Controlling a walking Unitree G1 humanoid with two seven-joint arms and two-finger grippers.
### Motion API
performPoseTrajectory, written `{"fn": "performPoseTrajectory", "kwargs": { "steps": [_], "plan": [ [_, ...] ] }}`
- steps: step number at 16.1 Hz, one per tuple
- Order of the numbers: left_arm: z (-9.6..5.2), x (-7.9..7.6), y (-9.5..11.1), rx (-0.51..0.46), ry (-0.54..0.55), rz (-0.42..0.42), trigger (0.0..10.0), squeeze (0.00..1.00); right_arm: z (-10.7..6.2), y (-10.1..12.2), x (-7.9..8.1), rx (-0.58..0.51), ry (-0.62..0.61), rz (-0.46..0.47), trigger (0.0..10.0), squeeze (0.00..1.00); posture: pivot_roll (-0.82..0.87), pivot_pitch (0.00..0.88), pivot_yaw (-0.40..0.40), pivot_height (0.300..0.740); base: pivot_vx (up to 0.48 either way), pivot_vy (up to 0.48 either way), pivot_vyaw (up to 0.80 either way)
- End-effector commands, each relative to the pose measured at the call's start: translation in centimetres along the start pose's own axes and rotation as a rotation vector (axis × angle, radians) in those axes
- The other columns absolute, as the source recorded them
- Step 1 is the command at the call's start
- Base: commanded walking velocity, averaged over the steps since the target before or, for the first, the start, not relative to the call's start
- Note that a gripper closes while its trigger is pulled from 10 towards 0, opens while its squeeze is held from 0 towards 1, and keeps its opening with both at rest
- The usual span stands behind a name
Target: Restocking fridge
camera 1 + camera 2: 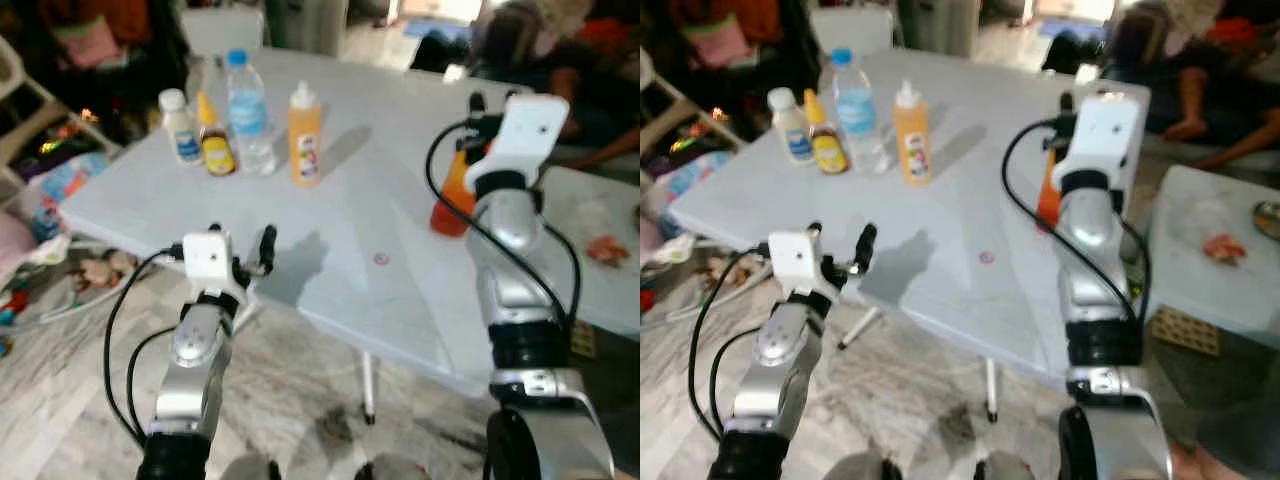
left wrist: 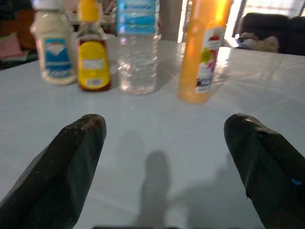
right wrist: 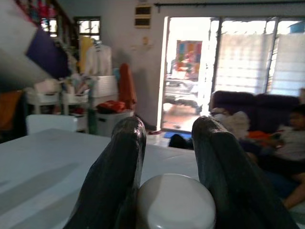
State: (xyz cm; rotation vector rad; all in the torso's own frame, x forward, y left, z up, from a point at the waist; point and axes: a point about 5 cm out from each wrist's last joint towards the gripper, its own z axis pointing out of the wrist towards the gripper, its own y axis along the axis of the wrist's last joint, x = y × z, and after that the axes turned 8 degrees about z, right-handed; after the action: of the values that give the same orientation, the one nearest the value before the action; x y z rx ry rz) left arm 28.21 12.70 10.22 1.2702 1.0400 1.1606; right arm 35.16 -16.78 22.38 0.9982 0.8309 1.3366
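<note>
On the white table (image 1: 380, 300), at its far left corner, stand a white bottle (image 1: 180, 127), a small brown bottle with a yellow cap (image 1: 214, 143), a clear water bottle (image 1: 247, 112) and an orange juice bottle (image 1: 304, 133). My left gripper (image 1: 240, 240) hovers open over the table's near edge, facing that row, and is empty. An orange bottle with a white cap (image 3: 175, 202) is held up further right above the table (image 1: 452, 198). My right gripper (image 3: 170, 125) is shut on its neck, a finger on each side of the cap.
A person (image 1: 560, 60) sits on a sofa beyond the table's far right. A second white surface (image 1: 600, 215) with a pink item (image 1: 605, 250) lies to the right. Toys and clutter (image 1: 50, 190) cover the floor on the left. A white chair (image 1: 222, 28) stands behind the table.
</note>
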Motion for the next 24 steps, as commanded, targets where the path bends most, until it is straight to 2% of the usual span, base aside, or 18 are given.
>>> {"fn": "performPoseTrajectory", "kwargs": {
  "steps": [1, 4, 6, 8, 12, 15, 16, 17, 18, 24],
  "plan": [
    [0.0, 0.0, -0.1, 0.01, 0.002, 0.005, 10.0, 0.0, 0.3, 0.8, 0.3, -0.029, 0.016, 0.034, 10.0, 0.0, -0.05, 0.009, 0.035, 0.74, 0.0, 0.0, 0.0],
    [0.2, 0.2, 0.0, 0.008, 0.012, 0.014, 10.0, 0.0, 0.9, 1.3, 1.9, -0.014, 0.079, 0.206, 10.0, 0.0, -0.05, 0.01, 0.034, 0.74, 0.0, 0.0, 0.0],
    [0.1, 0.2, 0.0, 0.007, 0.015, 0.016, 10.0, 0.0, 0.9, 1.5, 2.5, -0.006, 0.102, 0.23, 10.0, 0.0, -0.04, 0.008, 0.03, 0.74, 0.0, 0.0, 0.0],
    [0.1, 0.2, 0.0, 0.009, 0.016, 0.016, 10.0, 0.0, 0.3, 0.6, 2.7, 0.035, 0.107, 0.247, 10.0, 0.0, -0.04, 0.008, 0.03, 0.74, 0.0, 0.0, 0.0],
    [0.2, 0.0, 0.0, 0.008, 0.008, 0.016, 10.0, 0.0, -1.3, -1.1, 2.7, 0.105, 0.115, 0.248, 10.0, 0.0, -0.05, 0.009, 0.034, 0.74, 0.0, 0.0, 0.0],
    [0.3, 0.0, 0.0, 0.01, 0.007, 0.017, 10.0, 0.0, -1.8, -1.8, 2.4, 0.138, 0.104, 0.228, 10.0, 0.0, -0.05, 0.009, 0.035, 0.74, 0.0, 0.0, 0.0],
    [0.3, 0.0, 0.0, 0.011, 0.007, 0.017, 10.0, 0.0, -1.8, -1.9, 2.3, 0.145, 0.103, 0.23, 10.0, 0.07, -0.05, 0.009, 0.035, 0.74, 0.0, 0.0, 0.0],
    [0.3, 0.0, 0.0, 0.012, 0.007, 0.017, 10.0, 0.0, -1.9, -2.0, 2.2, 0.149, 0.104, 0.218, 10.0, 0.69, -0.05, 0.009, 0.035, 0.74, 0.0, 0.0, 0.0],
    [0.2, 0.0, -0.1, 0.014, 0.007, 0.016, 10.0, 0.0, -1.8, -2.0, 2.2, 0.153, 0.105, 0.218, 10.0, 1.0, -0.05, 0.009, 0.033, 0.74, 0.0, 0.0, 0.0],
    [0.1, 0.0, -0.2, 0.021, 0.011, 0.014, 10.0, 0.0, -1.6, -2.0, 2.3, 0.159, 0.116, 0.188, 10.0, 1.0, -0.05, 0.015, 0.029, 0.74, 0.0, 0.0, 0.0]
  ]
}}
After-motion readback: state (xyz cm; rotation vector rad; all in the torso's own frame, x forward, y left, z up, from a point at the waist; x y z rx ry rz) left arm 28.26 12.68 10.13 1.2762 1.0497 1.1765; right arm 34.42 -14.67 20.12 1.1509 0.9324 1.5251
